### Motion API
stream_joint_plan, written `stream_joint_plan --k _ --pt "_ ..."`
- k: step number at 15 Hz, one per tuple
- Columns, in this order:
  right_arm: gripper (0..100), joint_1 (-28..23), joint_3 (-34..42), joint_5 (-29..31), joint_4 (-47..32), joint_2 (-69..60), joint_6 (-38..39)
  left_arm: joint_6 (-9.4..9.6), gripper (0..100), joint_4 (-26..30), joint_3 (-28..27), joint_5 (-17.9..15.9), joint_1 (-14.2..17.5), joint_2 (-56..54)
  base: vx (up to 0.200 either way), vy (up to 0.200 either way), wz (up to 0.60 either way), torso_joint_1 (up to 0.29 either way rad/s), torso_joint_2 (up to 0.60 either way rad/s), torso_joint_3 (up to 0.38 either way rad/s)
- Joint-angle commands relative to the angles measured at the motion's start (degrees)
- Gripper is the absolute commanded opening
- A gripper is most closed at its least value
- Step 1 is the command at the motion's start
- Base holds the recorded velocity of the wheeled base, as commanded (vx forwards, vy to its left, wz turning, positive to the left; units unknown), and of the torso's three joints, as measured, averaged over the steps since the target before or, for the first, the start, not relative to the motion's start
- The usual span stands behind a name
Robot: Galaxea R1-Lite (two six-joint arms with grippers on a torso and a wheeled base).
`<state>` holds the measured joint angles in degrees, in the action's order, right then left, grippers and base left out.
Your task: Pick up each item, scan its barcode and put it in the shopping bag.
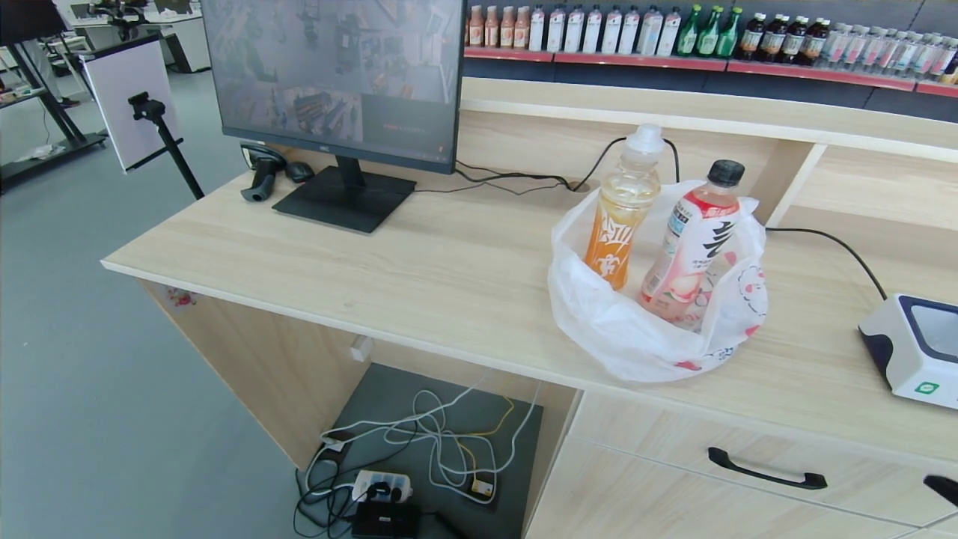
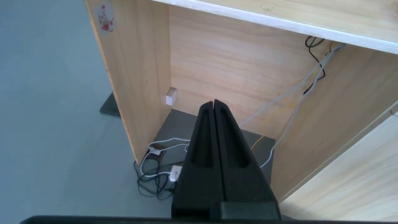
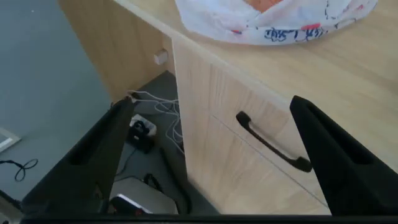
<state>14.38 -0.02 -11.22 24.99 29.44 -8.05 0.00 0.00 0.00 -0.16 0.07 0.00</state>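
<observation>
Nearest, the left gripper [image 2: 213,107] is clenched on nothing, hanging before the open space under the table [image 1: 449,262], above the cables [image 1: 419,442] on the floor. The right gripper [image 3: 211,102] is released, its fingers spread wide in front of the drawer handle [image 1: 767,470] at the lower right of the head view. Beyond, right of centre on the table, the white shopping bag [image 1: 651,329] holds an orange bottle [image 1: 621,224] and, just beside it, a slightly leaning pink bottle [image 1: 692,247]. The scanner [image 1: 913,348] sits at the right edge. Farther back, at the upper left, stands a monitor [image 1: 337,75]. Shelves of drinks [image 1: 703,34] line the top.
</observation>
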Motion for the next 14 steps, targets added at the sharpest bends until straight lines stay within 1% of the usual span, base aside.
stream_joint_plan --k 1,2,4,6,8,9,10,12,14 --pt "100 -1.11 0.02 -0.03 -17.52 -21.71 -1.01 0.0 0 0.0 0.0 -0.02 0.01 0.0 0.0 0.0 0.0 0.0 0.0 0.0" --pt "100 -1.9 0.02 -0.03 -21.56 -24.17 -1.01 0.0 0 0.0 0.0 -0.02 0.01 0.0 0.0 0.0 0.0 0.0 0.0 0.0" --pt "100 -2.61 0.02 0.67 -22.53 -24.08 -1.01 0.0 0 0.0 0.0 -0.02 0.01 0.0 0.0 0.0 0.0 0.0 0.0 0.0" --pt "100 -13.51 0.02 1.02 -22.71 -21.97 1.28 -0.09 0 0.0 0.0 -0.02 0.01 0.0 0.0 0.0 0.0 0.0 0.0 0.0" --pt "100 -18.43 0.02 0.4 -22.79 -20.65 4.0 -0.09 0 0.0 0.0 -0.02 0.01 0.0 0.0 0.0 0.0 0.0 0.0 0.0" --pt "100 -17.37 -0.06 -0.47 -22.79 -21.44 4.0 -0.09 0 0.0 0.0 -0.02 0.01 0.0 0.0 0.0 0.0 0.0 0.0 0.0" --pt "100 -14.91 -0.06 -1.44 -22.88 -26.98 3.48 -0.18 0 0.0 0.0 -0.02 0.01 0.0 0.0 0.0 0.0 0.0 0.0 0.0" --pt "100 -14.47 0.02 -1.35 -22.35 -29.44 0.05 -0.18 0 0.0 0.0 -0.02 0.01 0.0 0.0 0.0 0.0 0.0 0.0 0.0" --pt "100 -14.47 0.02 0.14 -22.53 -29.44 -0.22 -0.09 0 0.0 0.0 -0.02 0.01 0.0 0.0 0.0 0.0 0.0 0.0 0.0"
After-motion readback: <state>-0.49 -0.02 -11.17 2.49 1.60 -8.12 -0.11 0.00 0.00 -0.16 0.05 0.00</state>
